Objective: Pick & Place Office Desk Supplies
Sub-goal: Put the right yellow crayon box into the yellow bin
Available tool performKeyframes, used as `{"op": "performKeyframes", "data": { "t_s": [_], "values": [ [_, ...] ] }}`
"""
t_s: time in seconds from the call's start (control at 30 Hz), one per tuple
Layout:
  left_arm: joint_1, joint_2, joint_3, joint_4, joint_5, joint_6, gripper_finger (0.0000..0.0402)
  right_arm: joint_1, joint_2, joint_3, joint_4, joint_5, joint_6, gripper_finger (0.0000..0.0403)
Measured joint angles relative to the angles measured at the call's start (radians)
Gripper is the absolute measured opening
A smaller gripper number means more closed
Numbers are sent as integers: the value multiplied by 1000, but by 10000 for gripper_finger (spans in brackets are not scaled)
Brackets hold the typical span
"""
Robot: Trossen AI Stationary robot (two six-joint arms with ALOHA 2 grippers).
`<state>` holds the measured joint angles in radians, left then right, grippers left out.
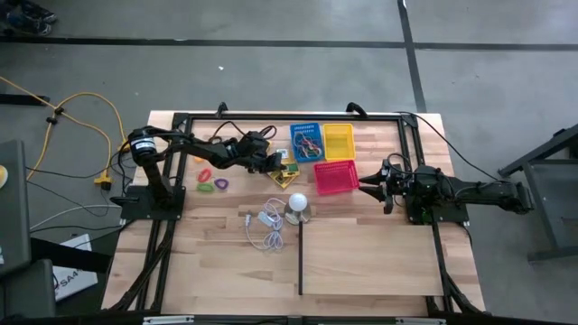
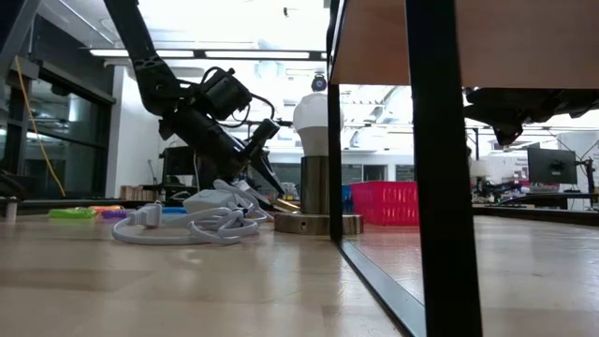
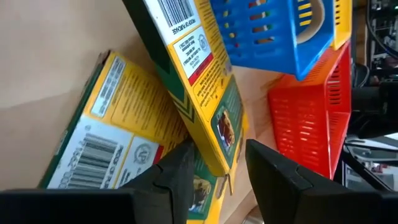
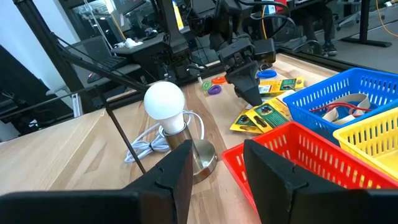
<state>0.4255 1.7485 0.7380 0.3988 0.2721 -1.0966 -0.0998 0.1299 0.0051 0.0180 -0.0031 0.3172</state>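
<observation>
Landmark: red slotted plastic basket [image 1: 335,177], standing beside 2 like baskets, 1 blue [image 1: 306,142] and 1 yellow [image 1: 339,141].

Item 1: left gripper [image 3: 216,163], at the small yellow-and-green rectangular packets [image 1: 285,172] that lie on the wooden table [image 1: 379,262] just beside the red basket, on its left-arm side. Fingers spread, 1 on each side of the lower corner of the topmost packet [image 3: 193,68]; whether the pads touch it cannot be told. Nothing lifted.

Item 2: right gripper [image 4: 216,163], hovering at the red basket's far side, fingers spread, empty. Waiting.

Item 3: loose rubber bands [image 4: 339,111], already in the blue basket. Little coloured rings [image 1: 209,179], on the table well beyond the packets from the red basket.

Item 4: white round bulb on silvery base [image 1: 297,206] and coiled white cord [image 1: 267,227], near the red basket; apparently not for sorting.

Step in hand, as judged: pick-up of 1 packet. Next move calls for closing squarely on that packet's edge, lifting it clear of the overlapping packet beneath, then carrying it to a basket.
</observation>
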Motion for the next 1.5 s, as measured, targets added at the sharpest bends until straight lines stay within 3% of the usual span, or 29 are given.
{"op": "performKeyframes", "data": {
  "t_s": [0.53,0.93,1.5],
  "values": [
    [0,0,0,2,-63,36,137,0,0,0,0,0,0,130],
    [0,0,0,48,-66,53,90,0,0,0,0,0,0,130],
    [-3,0,0,82,-62,59,88,0,0,0,0,0,0,130]
  ]
}}
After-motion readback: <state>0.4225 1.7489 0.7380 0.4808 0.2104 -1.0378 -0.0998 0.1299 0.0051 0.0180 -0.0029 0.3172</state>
